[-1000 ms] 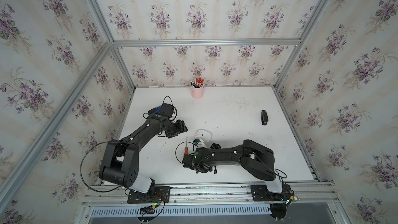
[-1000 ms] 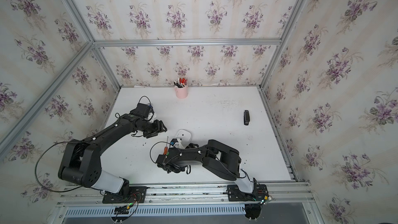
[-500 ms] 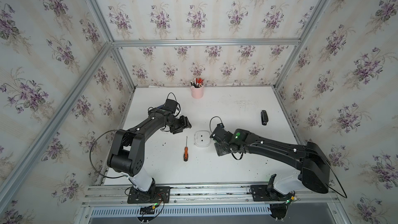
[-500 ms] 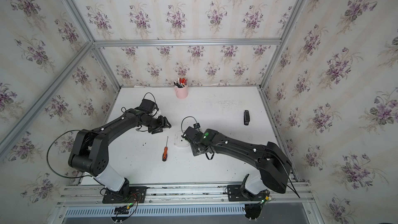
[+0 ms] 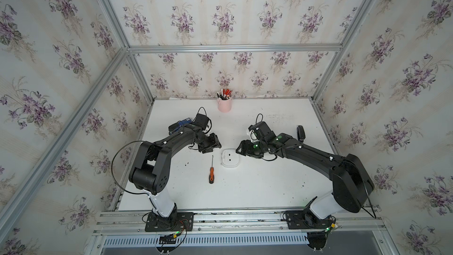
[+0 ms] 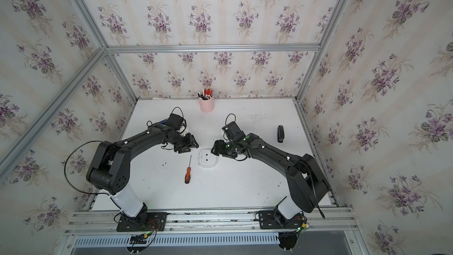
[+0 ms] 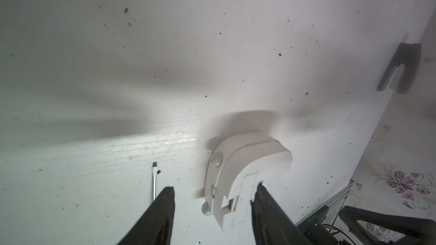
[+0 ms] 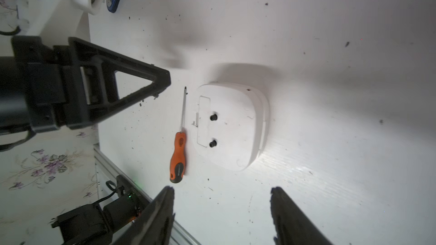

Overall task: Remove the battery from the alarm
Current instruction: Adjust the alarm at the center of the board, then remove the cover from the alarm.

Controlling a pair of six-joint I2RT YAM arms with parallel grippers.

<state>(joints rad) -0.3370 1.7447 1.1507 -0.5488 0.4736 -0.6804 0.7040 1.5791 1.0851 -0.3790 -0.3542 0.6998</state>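
The small white rounded-square plastic alarm (image 5: pixel 230 158) is lying face down on the white counter (image 5: pixel 257 192), between the two claws, and two small black knobs on its back are pointing up. The left claw (image 5: pixel 212 145) is hovering just beside the alarm's far left corner. It is released, with nothing between its black fingers (image 7: pixel 160 213). The right claw (image 5: pixel 243 148) is hanging just beside the alarm's far right corner, also released and holding nothing.

The battery is not showing. The rectangular lid (image 8: pixel 204 121) in the alarm's back is sitting closed, on the side toward the left claw.

The screwdriver with the orange and black handle (image 5: pixel 211 171) is lying just beside the alarm on the left claw's side. Its thin steel tip is pointing toward that claw and is not touching it. Any print on the handle is too blurred for reading.

On the near side of both claws, a wide stretch of counter is running to the aluminium front rail (image 5: pixel 232 213). The pink cup of pens (image 5: pixel 224 105) is standing well behind the claws, at the back edge. A small black object (image 5: pixel 300 133) is lying beyond the right claw, near the right edge.
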